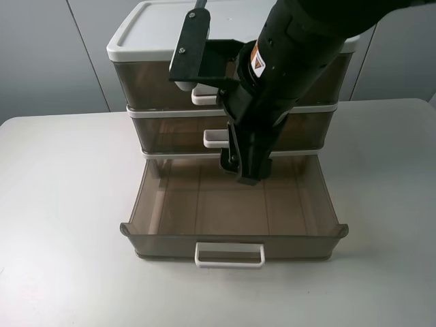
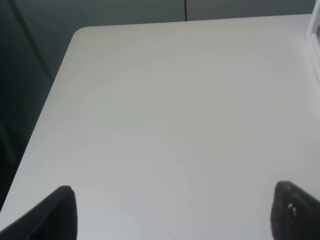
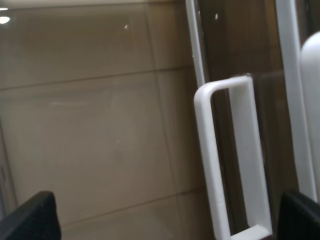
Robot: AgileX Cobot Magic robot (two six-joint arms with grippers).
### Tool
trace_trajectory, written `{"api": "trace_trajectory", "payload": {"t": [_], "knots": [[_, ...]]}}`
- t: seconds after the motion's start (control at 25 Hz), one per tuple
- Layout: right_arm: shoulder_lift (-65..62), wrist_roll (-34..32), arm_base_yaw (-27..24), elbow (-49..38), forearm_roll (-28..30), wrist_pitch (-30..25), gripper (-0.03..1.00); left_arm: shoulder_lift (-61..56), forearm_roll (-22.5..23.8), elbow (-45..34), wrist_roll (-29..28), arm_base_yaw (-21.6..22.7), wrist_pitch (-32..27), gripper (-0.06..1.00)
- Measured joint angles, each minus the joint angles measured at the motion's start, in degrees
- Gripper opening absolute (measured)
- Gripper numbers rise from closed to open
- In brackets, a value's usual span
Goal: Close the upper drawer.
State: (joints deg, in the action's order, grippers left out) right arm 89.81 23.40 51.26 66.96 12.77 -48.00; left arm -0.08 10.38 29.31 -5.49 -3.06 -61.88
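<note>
The only sign we can find is a small warning sticker on the black housing of the right arm, toward one o'clock from the middle of the high view. It is a white patch bearing an orange-yellow triangle with a dark mark inside. Whatever is printed within or around that triangle is too small for us to read, and in both wrist views we find no letters, numbers or brand marks that can be made out.
</note>
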Motion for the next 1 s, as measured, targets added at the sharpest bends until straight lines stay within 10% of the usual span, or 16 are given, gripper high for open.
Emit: {"api": "trace_trajectory", "payload": {"t": [0.28, 0.6, 1.0], "knots": [[-1.4, -1.2, 0.6, -0.2, -2.4, -1.0, 0.66, 0.0, 0.0, 0.0, 0.0, 0.0, 0.0, 0.74], [-11.5, -3.4, -0.3, 0.0, -18.9, -10.1, 0.66, 0.0, 0.0, 0.0, 0.0, 0.0, 0.0, 0.74], [-28.0, -13.5, -31.0, 0.0, -13.1, -20.6, 0.66, 0.0, 0.0, 0.0, 0.0, 0.0, 0.0, 0.74]]}}
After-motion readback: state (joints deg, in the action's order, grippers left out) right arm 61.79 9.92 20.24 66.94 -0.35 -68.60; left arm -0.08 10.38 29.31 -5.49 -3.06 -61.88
